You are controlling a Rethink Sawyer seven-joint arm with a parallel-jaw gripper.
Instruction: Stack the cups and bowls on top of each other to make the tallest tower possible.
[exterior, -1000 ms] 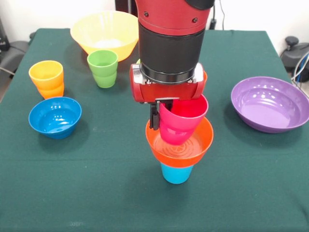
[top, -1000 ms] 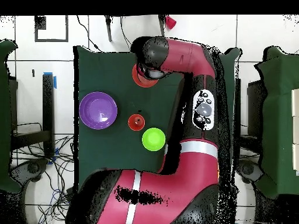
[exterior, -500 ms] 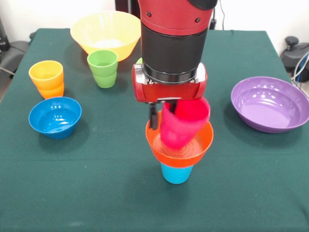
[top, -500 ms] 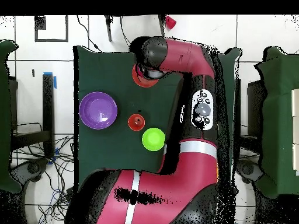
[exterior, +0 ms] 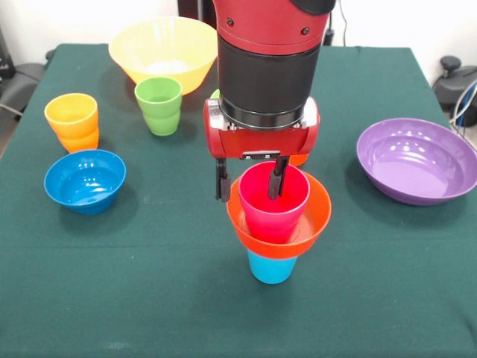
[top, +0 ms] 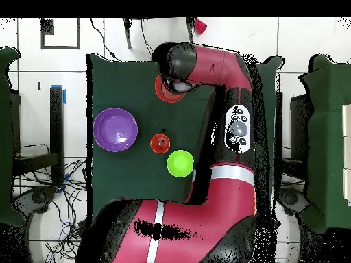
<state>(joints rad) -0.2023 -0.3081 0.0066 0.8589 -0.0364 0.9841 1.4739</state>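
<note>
- Left of the tower (exterior: 276, 227): yellow-orange cup (exterior: 71, 121), blue bowl (exterior: 84, 180), green cup (exterior: 159, 105).
- Tower: magenta cup (exterior: 273, 200) upright in orange bowl (exterior: 309, 224) atop light blue cup (exterior: 272, 268).
- Gripper (exterior: 250, 180) released, jaws straddling the magenta cup's left wall.
- Right of the tower: purple bowl (exterior: 417, 159).

A cup (exterior: 273, 200) sits in a bowl (exterior: 279, 224) atop another cup (exterior: 272, 268); a wide bowl (exterior: 417, 159) lies right, two cups (exterior: 72, 121) left.

Red-and-black arm upright, wrist vertical, pincer (exterior: 250, 180) downward with fingers spread apart.
</note>
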